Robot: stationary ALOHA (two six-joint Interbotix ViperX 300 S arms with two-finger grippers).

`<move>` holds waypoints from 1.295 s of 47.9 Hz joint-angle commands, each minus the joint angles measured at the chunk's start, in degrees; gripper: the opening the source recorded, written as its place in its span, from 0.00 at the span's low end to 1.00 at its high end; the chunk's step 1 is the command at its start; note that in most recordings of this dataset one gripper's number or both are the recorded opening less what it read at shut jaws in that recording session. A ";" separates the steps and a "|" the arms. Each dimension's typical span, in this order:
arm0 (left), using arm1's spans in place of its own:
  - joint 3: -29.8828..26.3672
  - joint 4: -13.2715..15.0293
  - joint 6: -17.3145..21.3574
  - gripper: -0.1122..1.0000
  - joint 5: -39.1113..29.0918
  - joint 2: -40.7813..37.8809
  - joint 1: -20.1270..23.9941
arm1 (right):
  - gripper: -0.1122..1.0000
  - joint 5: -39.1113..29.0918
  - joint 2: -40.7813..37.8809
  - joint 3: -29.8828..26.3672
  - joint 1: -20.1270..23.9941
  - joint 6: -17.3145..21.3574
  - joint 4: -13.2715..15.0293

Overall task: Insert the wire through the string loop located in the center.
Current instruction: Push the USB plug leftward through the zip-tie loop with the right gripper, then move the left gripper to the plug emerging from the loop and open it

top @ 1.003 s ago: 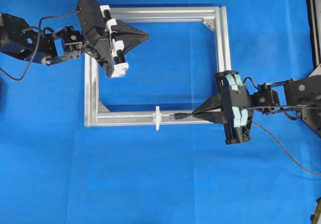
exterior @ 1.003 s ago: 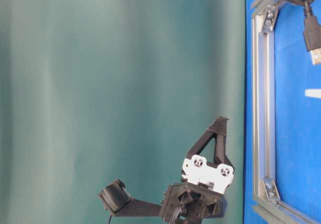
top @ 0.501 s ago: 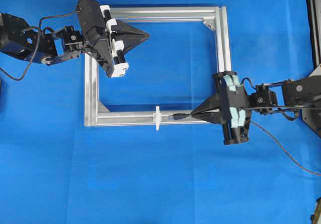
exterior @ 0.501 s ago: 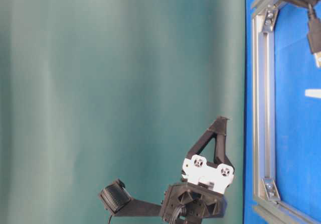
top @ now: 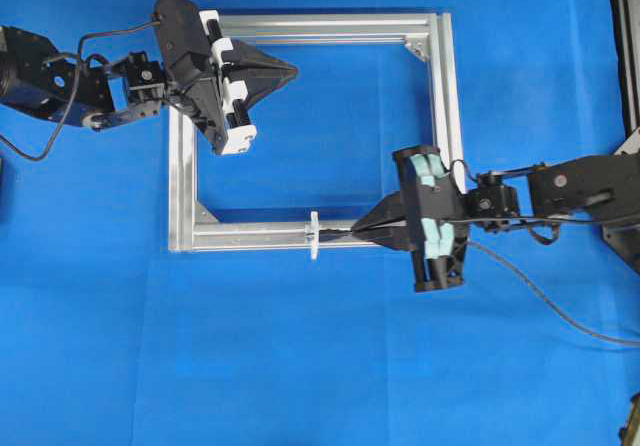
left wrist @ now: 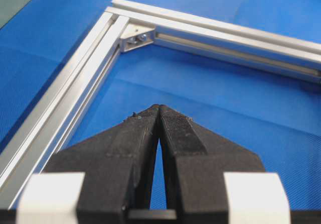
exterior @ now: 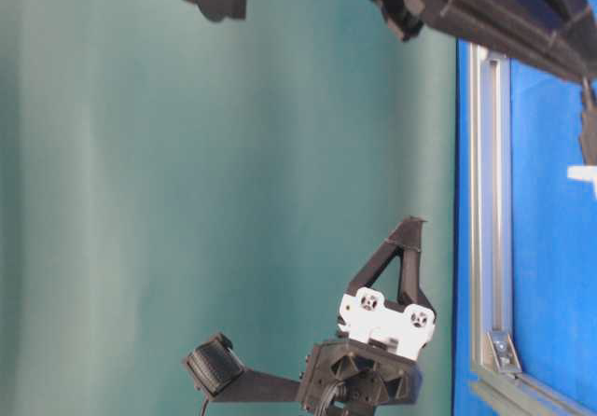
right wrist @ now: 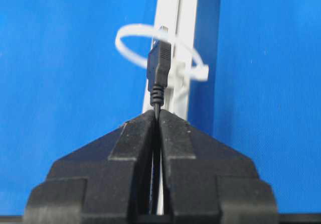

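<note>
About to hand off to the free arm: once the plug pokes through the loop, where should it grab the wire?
Probably the plug body, just past the white loop, approached from the side away from the right gripper. The body is rigid and stands above the frame bar; the cord behind it is thin.

In the right wrist view the wire [right wrist: 159, 76] shows only as its plug and a short neck; the rest runs hidden between the closed fingers of the right gripper [right wrist: 156, 116]. The plug's metal tip sits in front of the string loop [right wrist: 150, 48], and both are soft with blur, so it is unclear whether the tip has entered the ring. In the overhead view the string loop [top: 314, 235] is too small to show an opening. At table level the frame [exterior: 490, 201] is cut by the right edge, as is the loop beside it. The left wrist view crops the frame [left wrist: 70, 98] at its borders.
</note>
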State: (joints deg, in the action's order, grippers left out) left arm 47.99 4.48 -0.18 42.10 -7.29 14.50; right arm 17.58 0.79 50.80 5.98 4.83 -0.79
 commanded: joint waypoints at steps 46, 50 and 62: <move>-0.44 -0.09 0.35 0.10 0.26 1.76 -0.44 | 0.08 0.62 -5.19 -7.91 -0.70 -0.09 0.00; -0.44 -0.09 0.35 0.10 0.26 1.76 -0.44 | 0.08 0.62 -5.10 -7.91 -0.70 -0.09 0.00; -0.44 -0.09 0.26 0.10 0.26 1.76 -0.62 | 0.08 0.62 -5.19 -7.91 -0.70 -0.18 0.00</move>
State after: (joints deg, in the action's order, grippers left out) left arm 47.99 4.57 0.00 42.10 -7.29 14.15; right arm 17.84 -5.01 43.68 5.36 4.75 -0.70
